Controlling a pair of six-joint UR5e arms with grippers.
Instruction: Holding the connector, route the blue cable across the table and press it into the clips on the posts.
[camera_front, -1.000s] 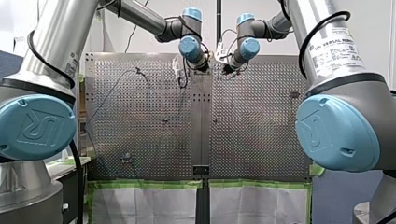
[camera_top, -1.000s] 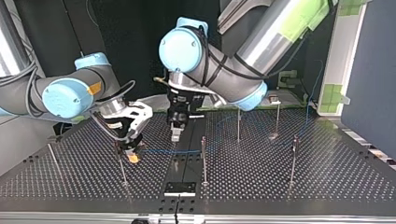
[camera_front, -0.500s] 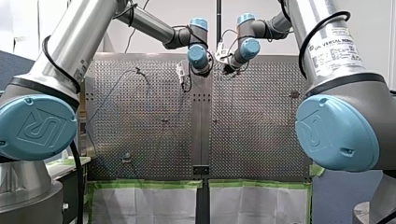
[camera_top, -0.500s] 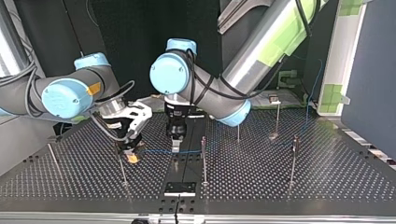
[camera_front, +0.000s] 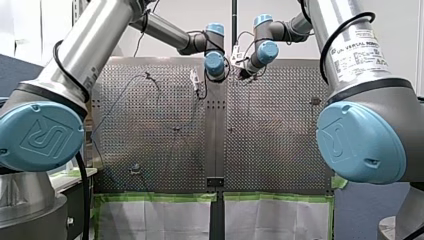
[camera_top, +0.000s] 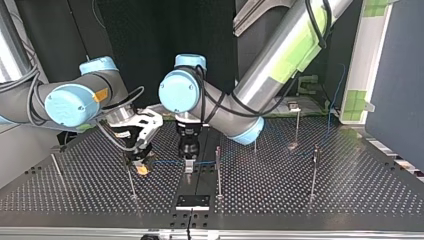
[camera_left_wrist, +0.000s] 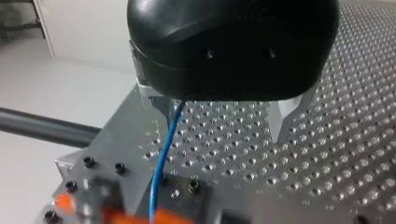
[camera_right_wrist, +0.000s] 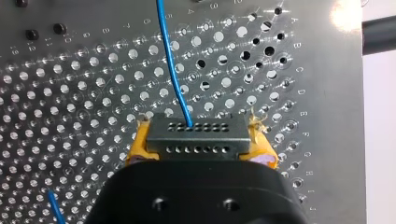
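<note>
Plainly, the perforated table (camera_top: 300, 190) lies before a dark backdrop (camera_top: 140, 40); the right gripper (camera_right_wrist: 198, 140) clamps the connector (camera_right_wrist: 196, 144), the left gripper (camera_left_wrist: 224, 116) gapes around the blue cable (camera_left_wrist: 163, 149).

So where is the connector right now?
The connector is clamped between my right gripper's yellow pads, at the top view's left, beside a post.
</note>
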